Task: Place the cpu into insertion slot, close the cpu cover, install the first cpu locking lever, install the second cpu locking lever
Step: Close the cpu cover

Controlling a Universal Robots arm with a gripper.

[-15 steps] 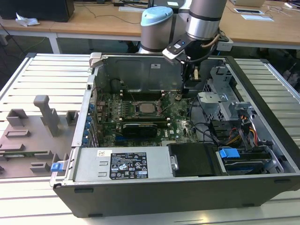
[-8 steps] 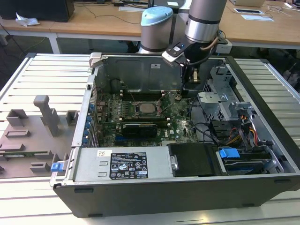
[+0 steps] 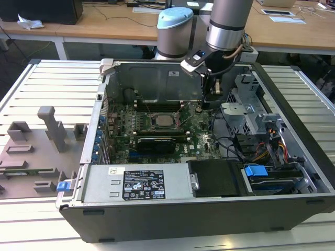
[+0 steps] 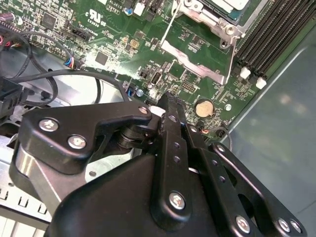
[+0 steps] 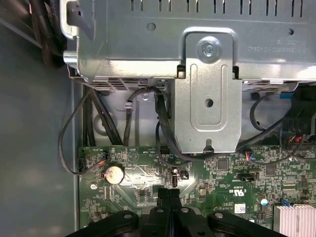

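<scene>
Exterior view: an open computer case (image 3: 172, 219) lies on its side on a ribbed metal table (image 3: 42, 83). At the exterior view's left, grey plastic holders (image 3: 52, 128) stand on the table beside the case. Inside the case, a silver power supply box (image 3: 141, 183) sits along the near edge, with a green circuit board (image 3: 193, 128) behind it. Near the middle of the board is the square socket (image 3: 155, 119), and the silver-grey processor chip (image 3: 163, 120) lies flat inside it.

To the socket's right in this view, the robot arm reaches down into the case. Its black gripper (image 3: 209, 100) hangs just above the board, near a round coin battery (image 3: 199, 109) and apart from the socket. A metal drive cage (image 3: 251, 112) fills the case's far right.

In the first wrist view, the gripper (image 5: 169, 195) has its two fingers pressed together with nothing between them, above the board and close to the coin battery (image 5: 113, 174).

In the second wrist view, the gripper (image 4: 168, 99) points toward the board, with the battery (image 4: 204, 108) just past its tip. Farther off, a corner of the chip (image 4: 232, 4) shows, bordered by the metal cover frame (image 4: 210, 19). Thin wire levers (image 4: 167, 30) stick out from the frame; whether they are latched cannot be told.
</scene>
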